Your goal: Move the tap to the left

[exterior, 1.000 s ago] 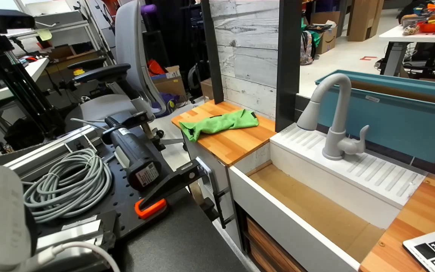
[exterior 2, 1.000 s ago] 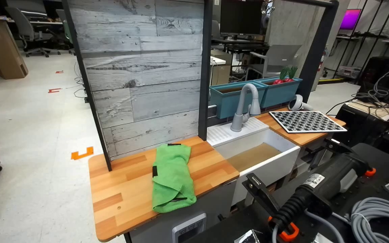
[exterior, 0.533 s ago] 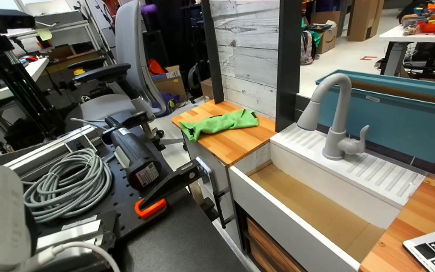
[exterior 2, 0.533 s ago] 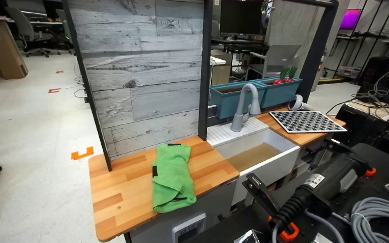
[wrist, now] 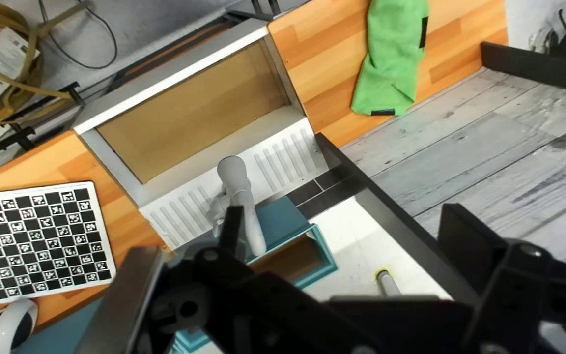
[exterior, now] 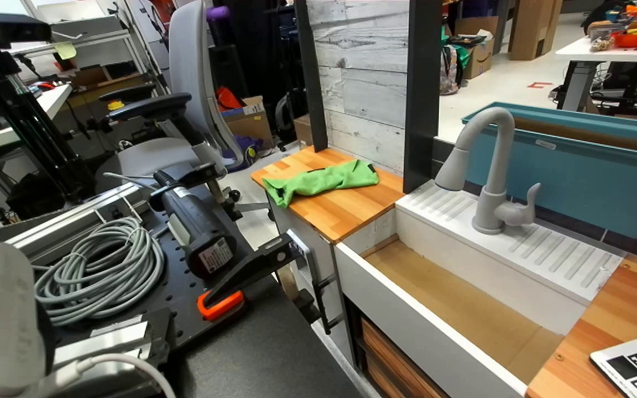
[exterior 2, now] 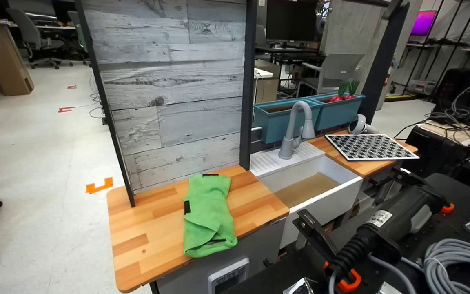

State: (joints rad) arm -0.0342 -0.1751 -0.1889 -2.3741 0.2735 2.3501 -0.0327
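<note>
The tap is matte grey with a tall neck, bent spout and side lever. It stands upright on the white ribbed ledge behind the sink in both exterior views. The spout head hangs toward the sink side. In the wrist view the tap is seen from above, left of centre, its lower part partly hidden by a finger. My gripper is open with nothing between its fingers. A dark piece at the top right of an exterior view may be part of it.
The white sink lies in front of the tap. Teal planters stand close behind it. A black post and wood panel rise beside the ledge. A green cloth and a checkered board lie on the wooden counters.
A dark piece has come into view at the top right of an exterior view, over the frame's upper corner. The tap has not moved.
</note>
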